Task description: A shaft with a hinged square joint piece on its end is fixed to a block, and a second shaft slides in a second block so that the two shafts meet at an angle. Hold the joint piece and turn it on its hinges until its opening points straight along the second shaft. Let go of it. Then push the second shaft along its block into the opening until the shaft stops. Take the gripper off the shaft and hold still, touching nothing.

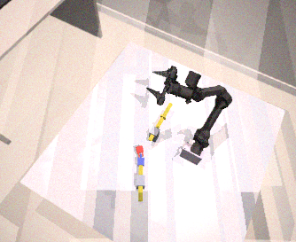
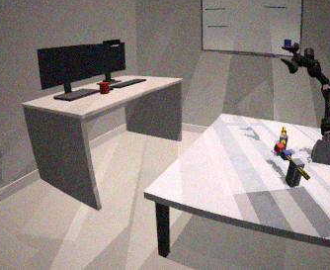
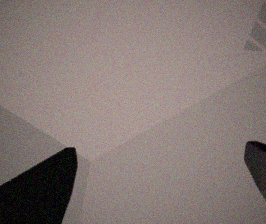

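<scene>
The red square joint piece (image 1: 139,151) (image 2: 280,147) sits by the blue piece (image 1: 141,160) (image 2: 287,154) on the first yellow shaft (image 1: 140,170). That shaft is held in a grey block (image 1: 140,181) (image 2: 294,174). The second yellow shaft (image 1: 166,112) (image 2: 284,131) passes through another grey block (image 1: 154,131) (image 2: 284,140) at an angle to the first. Its near end is short of the red piece, with a gap between. The exact direction of the red opening is too small to tell. My gripper (image 1: 150,81) (image 2: 282,53) (image 3: 159,152) is open and empty, high above the table, away from both shafts.
Both blocks stand on the white table (image 1: 75,160) (image 2: 183,179), near the arm's base (image 1: 190,156) (image 2: 325,152). A separate desk (image 2: 148,90) holds monitors, keyboards and a red mug (image 2: 104,88). A whiteboard (image 2: 252,26) hangs on the wall. The wrist view shows only walls and ceiling beyond the fingers.
</scene>
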### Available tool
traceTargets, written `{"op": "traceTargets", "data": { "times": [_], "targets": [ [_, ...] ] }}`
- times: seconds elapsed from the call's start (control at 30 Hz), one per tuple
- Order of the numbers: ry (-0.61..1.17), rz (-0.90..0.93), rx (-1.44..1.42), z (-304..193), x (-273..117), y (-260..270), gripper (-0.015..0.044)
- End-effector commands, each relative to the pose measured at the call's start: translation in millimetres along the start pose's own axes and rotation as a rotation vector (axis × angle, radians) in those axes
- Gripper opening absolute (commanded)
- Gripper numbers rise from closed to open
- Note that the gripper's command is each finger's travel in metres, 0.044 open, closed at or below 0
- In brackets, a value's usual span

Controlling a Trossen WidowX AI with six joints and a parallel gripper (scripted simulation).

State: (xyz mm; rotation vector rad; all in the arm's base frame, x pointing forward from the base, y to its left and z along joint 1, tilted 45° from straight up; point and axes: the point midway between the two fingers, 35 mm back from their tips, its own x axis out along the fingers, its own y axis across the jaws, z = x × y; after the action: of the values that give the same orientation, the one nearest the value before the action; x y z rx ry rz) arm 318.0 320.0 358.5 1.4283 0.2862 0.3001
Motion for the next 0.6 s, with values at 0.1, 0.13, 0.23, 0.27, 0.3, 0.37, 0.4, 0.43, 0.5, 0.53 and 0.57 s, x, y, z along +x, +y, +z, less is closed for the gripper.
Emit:
{"op": "traceTargets", "data": {
  "times": [0.1, 0.13, 0.23, 0.27, 0.3, 0.37, 0.4, 0.43, 0.5, 0.53, 0.57],
  "targets": [
    [-0.001, -0.008, -0.008, -0.1, 1.2, -1.9, 0.0440],
    [-0.002, -0.017, -0.019, -0.3, 2.8, -4.4, 0.0440],
    [-0.007, -0.068, -0.075, -0.7, 10.7, -17.7, 0.0440],
    [-0.009, -0.092, -0.100, -0.7, 14.1, -23.7, 0.0440],
    [-0.011, -0.115, -0.125, -0.7, 17.4, -29.8, 0.0440],
    [-0.014, -0.163, -0.173, -0.5, 23.6, -42.1, 0.0440],
    [-0.015, -0.187, -0.196, -0.3, 26.6, -48.4, 0.0440],
    [-0.015, -0.211, -0.220, 0.0, 29.4, -54.6, 0.0440],
    [-0.016, -0.260, -0.267, 0.9, 34.6, -67.1, 0.0440],
    [-0.015, -0.285, -0.291, 1.5, 37.0, -73.4, 0.0440],
    [-0.015, -0.310, -0.314, 2.2, 39.3, -79.7, 0.0440]
  ]
}}
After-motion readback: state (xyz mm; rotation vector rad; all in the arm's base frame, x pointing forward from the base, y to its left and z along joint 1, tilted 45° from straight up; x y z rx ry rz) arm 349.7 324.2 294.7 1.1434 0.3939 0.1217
